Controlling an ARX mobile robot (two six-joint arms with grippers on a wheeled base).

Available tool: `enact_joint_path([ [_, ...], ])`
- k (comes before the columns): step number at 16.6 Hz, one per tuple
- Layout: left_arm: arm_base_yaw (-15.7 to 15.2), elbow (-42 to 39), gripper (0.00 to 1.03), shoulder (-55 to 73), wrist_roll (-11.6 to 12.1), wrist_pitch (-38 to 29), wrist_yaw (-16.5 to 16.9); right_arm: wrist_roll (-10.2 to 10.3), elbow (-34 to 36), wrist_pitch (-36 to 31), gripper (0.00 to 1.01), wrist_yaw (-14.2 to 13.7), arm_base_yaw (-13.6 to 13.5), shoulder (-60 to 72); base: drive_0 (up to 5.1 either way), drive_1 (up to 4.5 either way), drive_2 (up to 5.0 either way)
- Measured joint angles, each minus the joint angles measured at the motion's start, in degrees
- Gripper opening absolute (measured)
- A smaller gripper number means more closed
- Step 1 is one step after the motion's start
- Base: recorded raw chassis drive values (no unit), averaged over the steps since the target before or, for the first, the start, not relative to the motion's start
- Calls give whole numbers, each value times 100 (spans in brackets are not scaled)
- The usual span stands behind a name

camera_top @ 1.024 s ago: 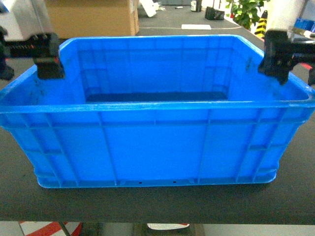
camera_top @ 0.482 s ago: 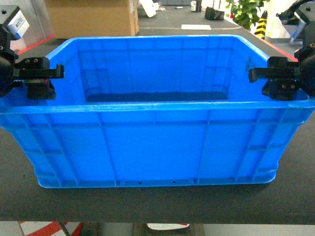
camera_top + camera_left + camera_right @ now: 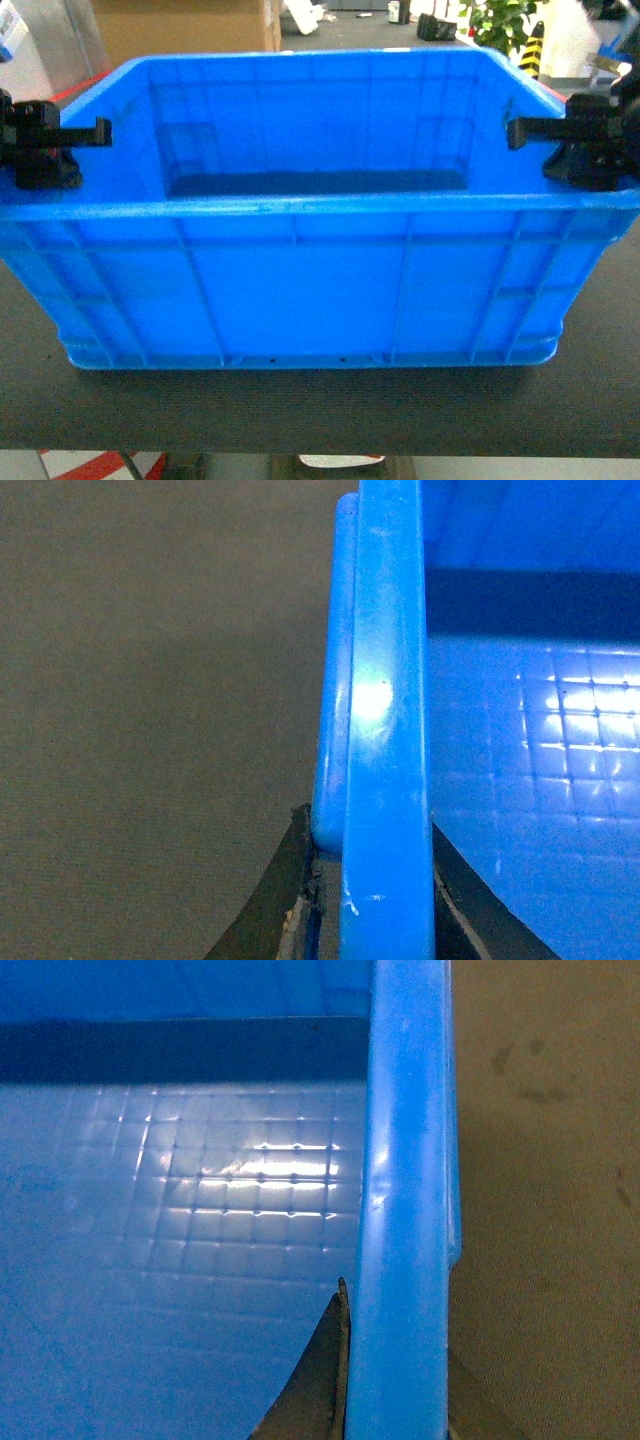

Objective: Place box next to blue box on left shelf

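Note:
The box (image 3: pixel 300 280), a big bright-blue open crate with ribbed sides, fills the head view and sits on or just above the dark table (image 3: pixel 320 410). My left gripper (image 3: pixel 50 140) is shut on the box's left rim (image 3: pixel 385 730), one finger on each side of the wall. On the opposite side my right gripper (image 3: pixel 575 140) is shut on the right rim (image 3: pixel 405 1190) in the same way. In the wrist views the left gripper (image 3: pixel 372 900) and the right gripper (image 3: pixel 395 1380) straddle the rim tightly. The left shelf and the other blue box are out of view.
A cardboard carton (image 3: pixel 185 25) stands behind the crate at the back left. A green plant (image 3: pixel 500 20) and a yellow-black post (image 3: pixel 530 50) are at the back right. The table's front edge (image 3: pixel 320 448) runs close below the crate.
Both grippers came down from above the side rims and closed on them. The crate now looks a little larger and higher in the head view.

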State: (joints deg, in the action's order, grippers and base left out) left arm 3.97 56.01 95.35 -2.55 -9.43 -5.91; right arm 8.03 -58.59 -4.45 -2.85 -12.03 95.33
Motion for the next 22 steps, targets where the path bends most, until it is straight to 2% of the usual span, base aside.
enact_joint_path([
  [5, 151, 0, 17, -907, 7, -396, -197, -17, 70, -415, 7, -57, 2, -824, 0, 0, 0],
  [8, 236, -103, 17, -1204, 151, -514, -321, -2, 258, -498, 7, -68, 4, -1034, 0, 0, 0],
  [22, 280, -289, 17, -1475, 151, -542, -330, -63, 402, -553, 7, -76, 11, -1283, 0, 0, 0],
])
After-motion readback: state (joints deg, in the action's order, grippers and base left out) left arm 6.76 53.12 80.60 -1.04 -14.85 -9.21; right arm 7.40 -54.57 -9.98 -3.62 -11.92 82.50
